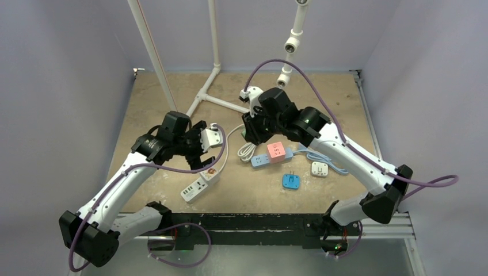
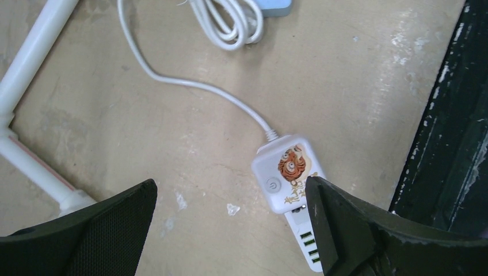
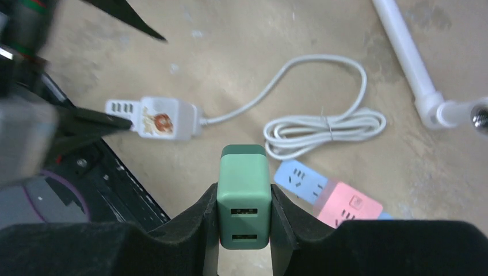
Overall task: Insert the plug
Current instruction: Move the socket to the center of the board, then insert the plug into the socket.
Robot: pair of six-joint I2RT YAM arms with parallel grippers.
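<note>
My right gripper (image 3: 243,194) is shut on a green plug (image 3: 243,201), a block with two USB ports facing the camera, held above the table. In the top view this gripper (image 1: 252,133) hangs over the table's middle. A white power strip (image 2: 286,183) with a tiger sticker and a power button lies on the table near the front edge; its white cable (image 2: 190,83) runs away to a coil (image 2: 230,23). My left gripper (image 2: 230,185) is open above the table, its right finger (image 2: 345,224) over the strip's USB end. The top view shows the strip (image 1: 201,184) just below the left gripper (image 1: 201,156).
A blue and pink power strip (image 1: 273,154) lies under the right arm. A blue adapter (image 1: 291,181) and a white adapter (image 1: 319,168) sit to its right. A white pipe frame (image 1: 207,92) stands at the back. The black front rail (image 2: 449,144) runs beside the white strip.
</note>
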